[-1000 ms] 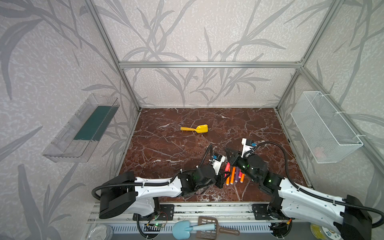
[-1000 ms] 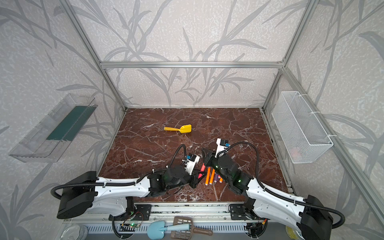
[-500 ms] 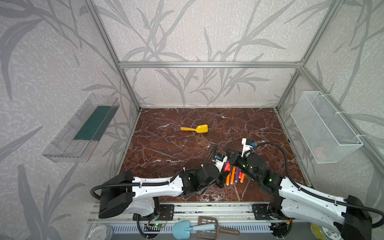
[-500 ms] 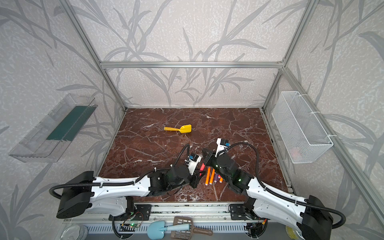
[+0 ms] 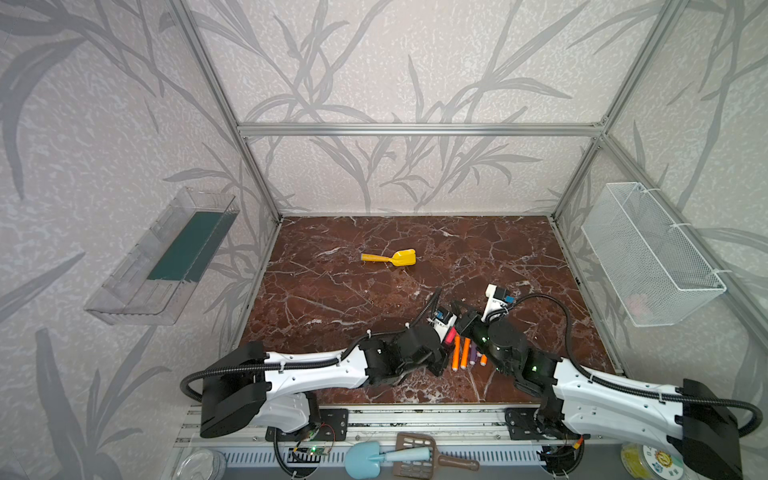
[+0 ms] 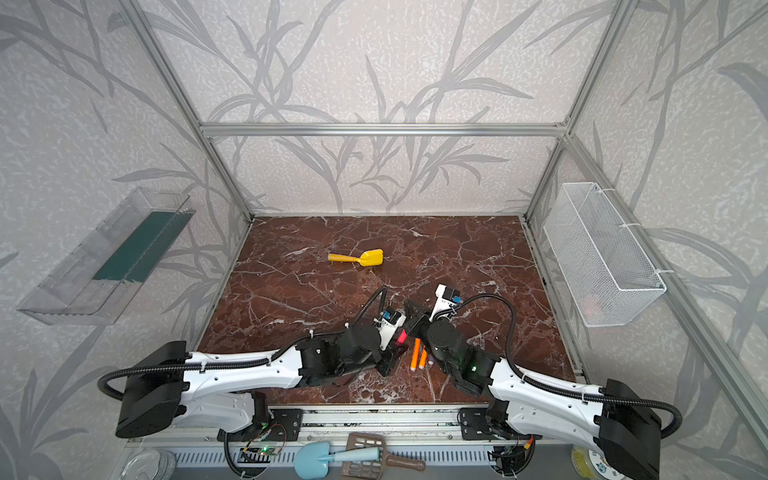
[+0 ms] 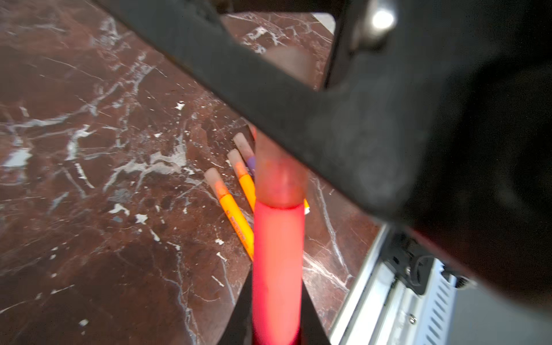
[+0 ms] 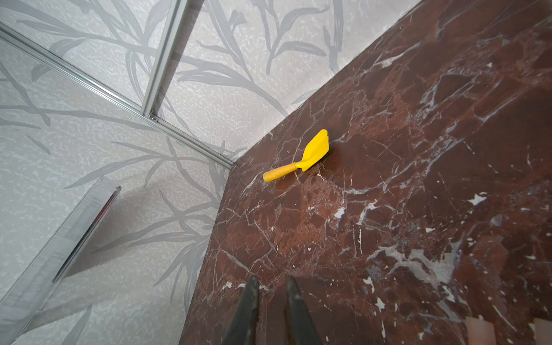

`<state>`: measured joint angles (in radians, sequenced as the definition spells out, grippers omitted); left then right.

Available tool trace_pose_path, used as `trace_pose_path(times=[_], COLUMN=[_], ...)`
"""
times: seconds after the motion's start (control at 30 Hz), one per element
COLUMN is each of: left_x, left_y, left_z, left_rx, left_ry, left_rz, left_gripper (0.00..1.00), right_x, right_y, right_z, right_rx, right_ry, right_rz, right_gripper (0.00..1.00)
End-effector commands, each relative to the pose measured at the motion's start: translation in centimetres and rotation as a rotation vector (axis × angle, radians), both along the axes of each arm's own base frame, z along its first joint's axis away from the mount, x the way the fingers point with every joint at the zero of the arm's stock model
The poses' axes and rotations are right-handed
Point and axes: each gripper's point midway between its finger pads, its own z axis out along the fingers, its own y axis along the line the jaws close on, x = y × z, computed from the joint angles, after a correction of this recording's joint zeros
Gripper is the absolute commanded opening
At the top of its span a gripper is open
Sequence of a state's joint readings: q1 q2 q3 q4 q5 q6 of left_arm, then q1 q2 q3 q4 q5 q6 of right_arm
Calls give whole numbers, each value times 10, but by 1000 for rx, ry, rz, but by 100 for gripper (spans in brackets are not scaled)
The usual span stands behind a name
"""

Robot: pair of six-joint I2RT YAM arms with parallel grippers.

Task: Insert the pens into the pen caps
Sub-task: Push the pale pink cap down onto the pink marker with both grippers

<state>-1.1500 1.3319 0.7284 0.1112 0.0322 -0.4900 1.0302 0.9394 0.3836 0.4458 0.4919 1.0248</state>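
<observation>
My left gripper (image 5: 445, 349) (image 7: 276, 328) is shut on a pink-red pen (image 7: 277, 263) (image 5: 449, 336) (image 6: 401, 336). The pen's tip sits inside a translucent pinkish-tan pen cap (image 7: 280, 176). A finger of my right gripper (image 5: 456, 311) (image 8: 270, 298) crosses the cap's middle in the left wrist view and seems shut on it. The right wrist view hides that grip. Beside the grippers lie orange pens (image 5: 456, 353) (image 7: 236, 215) and a purple one (image 5: 473, 353) (image 7: 251, 162), with caps on in the left wrist view.
A yellow toy shovel (image 5: 390, 258) (image 6: 357, 258) (image 8: 301, 158) lies further back on the marble floor. A wire basket (image 5: 648, 253) hangs on the right wall and a clear tray (image 5: 166, 253) on the left wall. The front metal rail (image 7: 388, 283) runs close by.
My left gripper has stayed in much the same place with the pink-red pen, next to the right gripper. The right arm has hardly moved.
</observation>
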Motion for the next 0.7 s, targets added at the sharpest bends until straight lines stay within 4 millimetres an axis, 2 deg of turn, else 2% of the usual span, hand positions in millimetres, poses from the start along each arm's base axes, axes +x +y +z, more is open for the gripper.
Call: trace_pose_path(times=[0.0,0.13,0.27,0.47,0.53,0.67], left_x=[68,67,80,99,97,91], left_y=[13,20,36,65,66,55], left_z=[79,87,88,101,109,110], left_rx=[-328,-349,-277,-193,-172,-174], left_ry=[-57,-64,-131,-266,-313,-310], left_rz=[212,204,292,462,484,440], left_gripper=[0,0,0,0,0,0], right_x=[-51,-57,-62,-87,-91,-89], right_y=[42,40,32,42,50,60], right_z=[-18,-21,-40,-53,-55,-59], right_rx=[-40,-46,-105,-172,-193,-199], right_ry=[-26,-57,116,264,265,254], right_rz=[310,326,282,272,275,282], right_gripper=[0,0,0,0,0,0])
